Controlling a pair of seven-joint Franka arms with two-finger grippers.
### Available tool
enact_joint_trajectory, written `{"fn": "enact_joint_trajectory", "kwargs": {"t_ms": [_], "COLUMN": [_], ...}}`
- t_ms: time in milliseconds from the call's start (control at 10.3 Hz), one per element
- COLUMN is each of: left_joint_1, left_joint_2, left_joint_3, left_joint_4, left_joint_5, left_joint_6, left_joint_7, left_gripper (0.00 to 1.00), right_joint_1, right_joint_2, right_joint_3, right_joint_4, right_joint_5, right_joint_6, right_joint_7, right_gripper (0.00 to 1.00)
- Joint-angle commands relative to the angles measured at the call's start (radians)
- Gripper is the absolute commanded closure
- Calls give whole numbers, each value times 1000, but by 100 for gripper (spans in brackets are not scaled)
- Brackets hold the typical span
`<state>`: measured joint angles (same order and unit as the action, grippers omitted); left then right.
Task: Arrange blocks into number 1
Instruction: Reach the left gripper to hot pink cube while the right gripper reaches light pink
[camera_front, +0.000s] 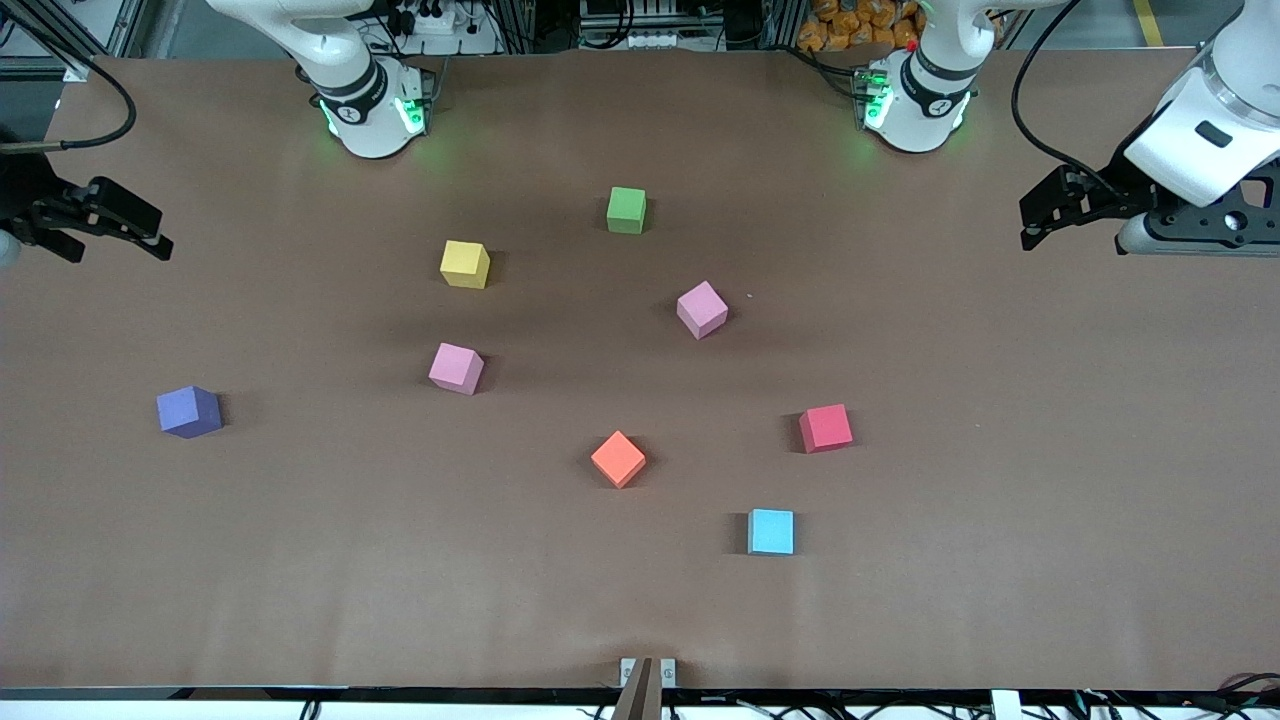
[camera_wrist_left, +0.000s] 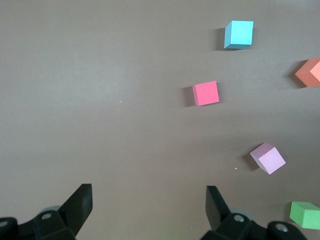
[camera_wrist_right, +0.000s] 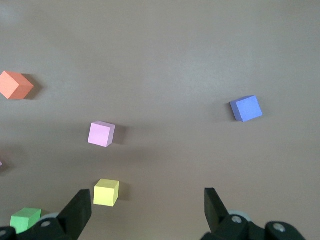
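Five task blocks lie scattered on the brown table. The green block (camera_front: 626, 210) (camera_wrist_left: 305, 214) (camera_wrist_right: 26, 219) is closest to the arm bases, with the yellow block (camera_front: 465, 264) (camera_wrist_right: 106, 192) beside it toward the right arm's end. One pink block (camera_front: 702, 309) (camera_wrist_left: 268, 158) sits mid-table, the other pink block (camera_front: 456, 368) (camera_wrist_right: 101, 134) nearer the camera. The red block (camera_front: 826, 428) (camera_wrist_left: 206, 93) lies toward the left arm's end. My left gripper (camera_front: 1040, 215) (camera_wrist_left: 149, 205) hangs open over bare table at its end. My right gripper (camera_front: 125, 228) (camera_wrist_right: 148, 207) hangs open and empty at the other end.
A blue cube (camera_front: 189, 411) (camera_wrist_right: 246, 108) sits near the right arm's end. An orange cube (camera_front: 618, 459) (camera_wrist_left: 310, 72) (camera_wrist_right: 16, 85) and a light blue cube (camera_front: 771, 531) (camera_wrist_left: 238, 34) lie nearer the camera. A small clamp (camera_front: 647, 675) sits at the table's front edge.
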<state>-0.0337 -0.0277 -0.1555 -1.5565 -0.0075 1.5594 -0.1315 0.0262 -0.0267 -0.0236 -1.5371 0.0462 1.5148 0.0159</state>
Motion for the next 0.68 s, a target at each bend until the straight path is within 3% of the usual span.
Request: {"fn": "enact_joint_trajectory", "kwargs": {"t_ms": [0,585], "left_joint_1": [9,-14], "left_joint_2": [-12,76], "left_joint_3": [-7,-18], "left_joint_4": [-4,-8], "left_joint_5": [-16,-11], "left_joint_6": [-5,43], "left_joint_7": [19,7], "left_gripper": [0,0], "right_joint_1": [-3,-2], "right_joint_2": [23,24], "right_joint_3": [-9,-9], "right_joint_4": [44,-4], "right_joint_5": [-5,0], "right_joint_6": [-48,-45], "right_joint_7": [-14,-13], "right_gripper": [0,0]}}
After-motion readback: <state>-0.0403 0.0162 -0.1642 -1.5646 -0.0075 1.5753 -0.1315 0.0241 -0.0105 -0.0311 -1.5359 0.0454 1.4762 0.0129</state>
